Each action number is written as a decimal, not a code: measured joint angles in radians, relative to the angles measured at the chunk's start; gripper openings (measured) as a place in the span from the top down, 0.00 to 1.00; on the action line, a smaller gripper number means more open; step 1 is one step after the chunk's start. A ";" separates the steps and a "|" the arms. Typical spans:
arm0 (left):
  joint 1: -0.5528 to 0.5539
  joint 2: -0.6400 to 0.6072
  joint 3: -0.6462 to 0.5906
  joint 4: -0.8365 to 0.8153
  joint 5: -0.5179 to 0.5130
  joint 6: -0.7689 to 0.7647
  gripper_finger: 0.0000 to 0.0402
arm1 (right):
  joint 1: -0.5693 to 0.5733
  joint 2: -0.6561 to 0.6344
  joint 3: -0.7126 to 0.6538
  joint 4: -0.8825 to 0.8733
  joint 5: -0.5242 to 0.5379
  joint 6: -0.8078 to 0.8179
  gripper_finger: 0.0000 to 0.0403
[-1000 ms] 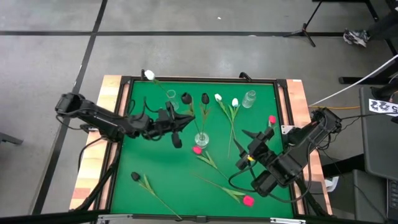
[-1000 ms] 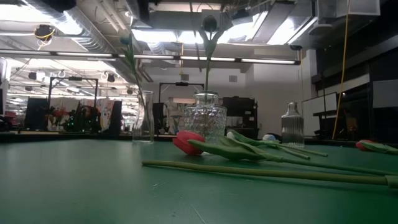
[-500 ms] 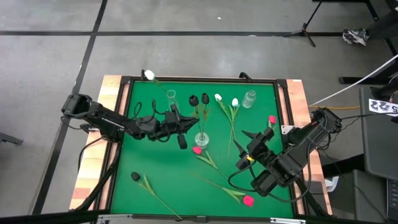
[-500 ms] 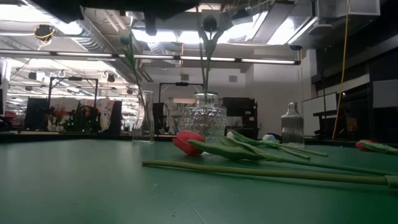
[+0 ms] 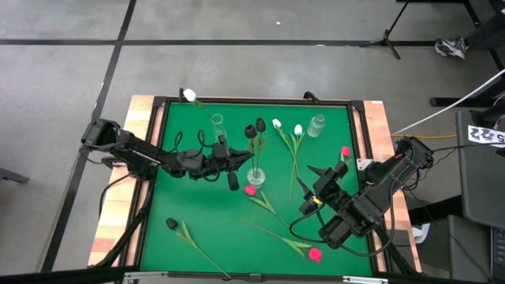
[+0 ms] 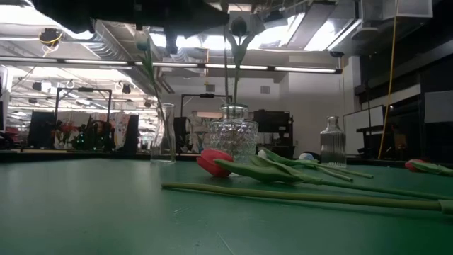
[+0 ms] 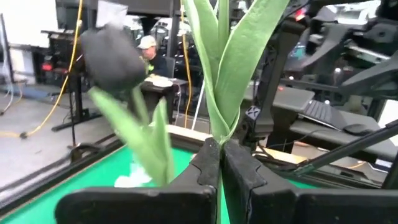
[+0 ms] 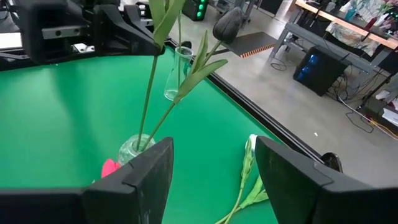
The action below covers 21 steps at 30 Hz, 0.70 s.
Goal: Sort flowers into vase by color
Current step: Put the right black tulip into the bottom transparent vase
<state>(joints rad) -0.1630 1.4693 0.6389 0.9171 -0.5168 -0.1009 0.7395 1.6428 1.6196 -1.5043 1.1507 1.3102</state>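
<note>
A: What just changed?

B: The left gripper (image 7: 220, 149) has come down a little lower over the table. It's clenched on the green stem of a black-budded artificial tulip (image 5: 249, 131). A second ago that bud was a little left of the round cut-glass vase (image 5: 255, 176); now it's just beside the second black tulip (image 5: 260, 125) already standing there.

A: Stem in the vase?

B: Looks like it. From table height both stems run down to the neck side by side. Whether the end is properly inside, can't tell.

A: So for the sort?

B: My read: two blacks in one vase once it lets go, not yet released. The third black tulip (image 5: 171, 224) lies flat at the near left of the green mat (image 5: 189, 205).

A: Right gripper (image 8: 214, 180)?

B: Hasn't moved, fingers spread, holding nothing, parked over the mat's right side.

A: The rest?

B: Pink-red tulip (image 5: 250, 190) lies touching the vase's base. Slim clear vase (image 5: 217, 121) holds a white tulip; small clear bottle (image 5: 316, 125) looks empty.
</note>
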 joint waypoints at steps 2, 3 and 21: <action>0.005 0.000 -0.020 0.006 -0.001 -0.026 1.00 | 0.000 0.000 0.000 0.000 0.000 0.000 0.44; 0.007 0.000 -0.031 0.013 -0.001 -0.029 1.00 | 0.000 0.000 0.000 0.000 0.000 0.000 0.44; 0.009 0.105 -0.039 0.138 -0.001 -0.087 0.99 | 0.000 0.000 0.001 -0.013 0.000 0.001 0.44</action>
<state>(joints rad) -0.1543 1.5747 0.5997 1.0553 -0.5179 -0.1878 0.7391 1.6428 1.6203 -1.5169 1.1507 1.3113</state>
